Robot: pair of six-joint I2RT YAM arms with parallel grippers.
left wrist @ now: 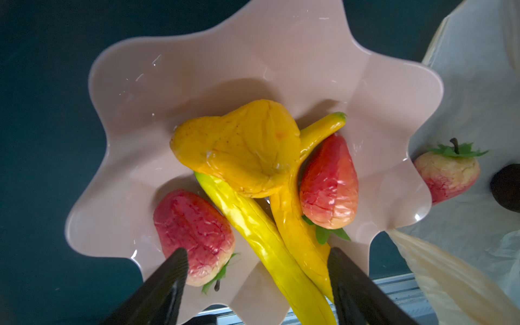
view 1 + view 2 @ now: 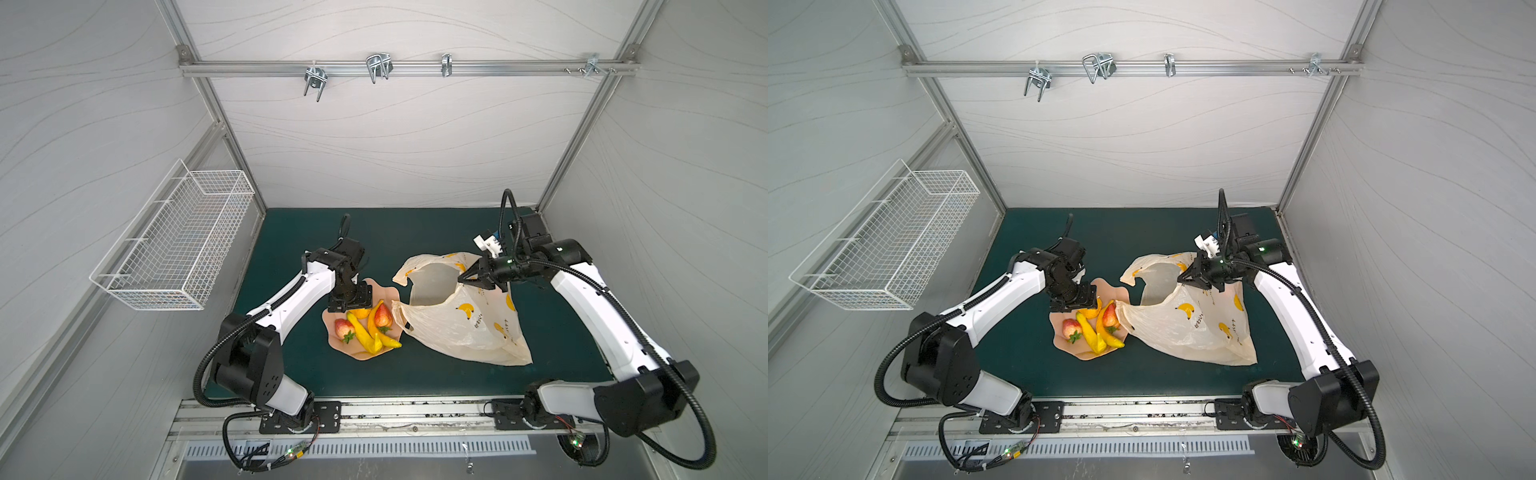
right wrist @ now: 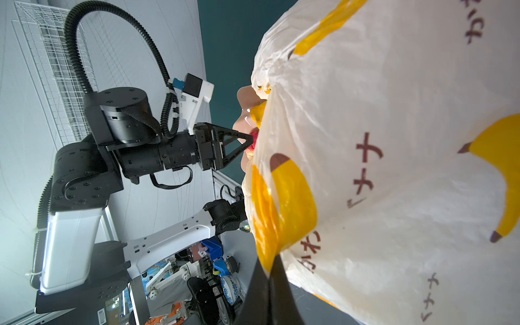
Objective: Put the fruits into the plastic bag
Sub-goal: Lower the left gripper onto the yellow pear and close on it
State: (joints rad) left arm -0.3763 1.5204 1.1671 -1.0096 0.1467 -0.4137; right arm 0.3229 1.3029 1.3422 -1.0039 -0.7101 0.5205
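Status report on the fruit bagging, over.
Left gripper open above fruits on plate. Right gripper shut on plastic bag rim, mouth held open. One strawberry appears bagged. Nothing blocking.

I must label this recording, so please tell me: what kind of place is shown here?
Probably a robot test cell in a laboratory: an aluminium frame with pale panels encloses a green mat, and a left arm and a right arm are mounted at its front.

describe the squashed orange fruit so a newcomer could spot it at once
On the green mat, left of the printed bag, sits a pink wavy plate. The orange fruit lies on it under the open left hand: broad, crumpled and orange, unlike the slim yellow bananas and red strawberries beside it.
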